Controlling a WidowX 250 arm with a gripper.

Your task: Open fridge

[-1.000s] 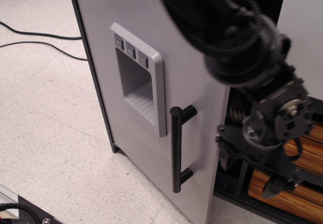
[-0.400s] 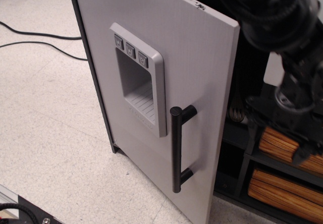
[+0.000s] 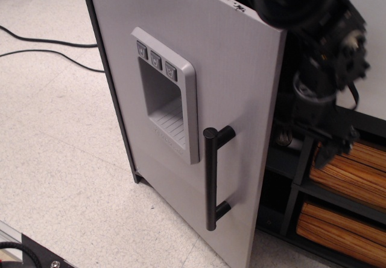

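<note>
Nearest the camera, low at the left edge, a dark piece of equipment (image 3: 27, 253) intrudes on the speckled floor (image 3: 60, 159); two black cables (image 3: 42, 44) run across the floor further back.

The fridge (image 3: 235, 57) occupies the centre. Its brushed grey door stands ajar, hinged on the left at the dark frame, free edge swung out towards the camera. The black bar handle (image 3: 210, 180) runs vertically near that free edge, below and to the right of the dispenser panel (image 3: 164, 102).

Behind and to the right of the door's free edge, against the black interior, hangs the gripper (image 3: 329, 138). It is blurred and dark on dark; whether its fingers are spread or closed cannot be told, and nothing is seen held in them. The handle lies to the gripper's left and lower, on the door's outer face, with the door edge between the two. In my judgement any further opening turns on pushing that edge outward from behind.

Furthest back, wood-coloured baskets (image 3: 344, 174) sit on shelves, with a white panel (image 3: 368, 38) above.

Against the view one second earlier, the arm has lifted clear of the door face, and the gripper now sits higher and further back. The door's position appears unchanged.
</note>
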